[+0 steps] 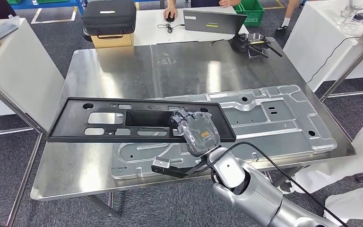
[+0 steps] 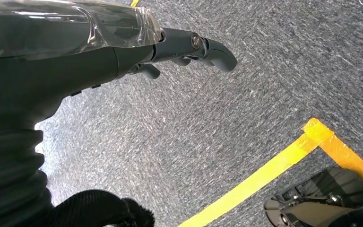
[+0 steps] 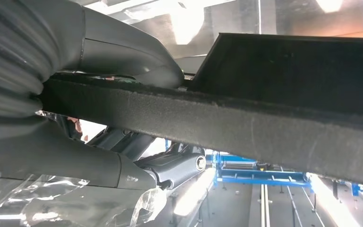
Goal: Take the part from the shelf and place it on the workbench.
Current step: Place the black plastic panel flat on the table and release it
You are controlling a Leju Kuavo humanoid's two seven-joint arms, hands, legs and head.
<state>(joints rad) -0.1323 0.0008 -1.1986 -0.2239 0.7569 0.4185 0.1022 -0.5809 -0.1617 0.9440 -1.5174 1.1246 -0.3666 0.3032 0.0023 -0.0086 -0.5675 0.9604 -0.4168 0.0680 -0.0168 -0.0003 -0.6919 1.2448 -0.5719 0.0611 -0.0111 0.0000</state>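
The robot's right hand (image 1: 197, 131) grips a long black panel (image 1: 123, 120) at its near edge, toward the panel's right end, holding it over the steel worktop (image 1: 123, 66). In the right wrist view the thick thumb (image 3: 123, 52) lies on one face of the panel (image 3: 264, 123) and the darker fingers (image 3: 170, 168) curl under the other, so the felt-like edge is clamped between them. The panel, pierced by several rectangular cut-outs and small round holes, stretches from the worktop's left edge to about its middle; whether it touches the surface or hangs just above it cannot be told. Its right end overlaps a large pressed silver metal sheet (image 1: 274, 118) lying flat on the right half of the worktop. The silver right arm (image 1: 260, 194) enters from the near right, a black cable (image 1: 264, 158) looping beside it.

The left hand (image 2: 179, 49) hangs over grey carpet (image 2: 217, 109) crossed by yellow floor tape (image 2: 274, 165), its fingers loosely bent and holding nothing.

On the far side of the worktop sits a black clamp-like tool (image 1: 253, 45). Beyond, a white table (image 1: 151, 28) carries a black case (image 1: 109, 16) on a cardboard box (image 1: 113, 40) and an open laptop (image 1: 212, 21), with a person's hand (image 1: 170, 14) on a mouse.
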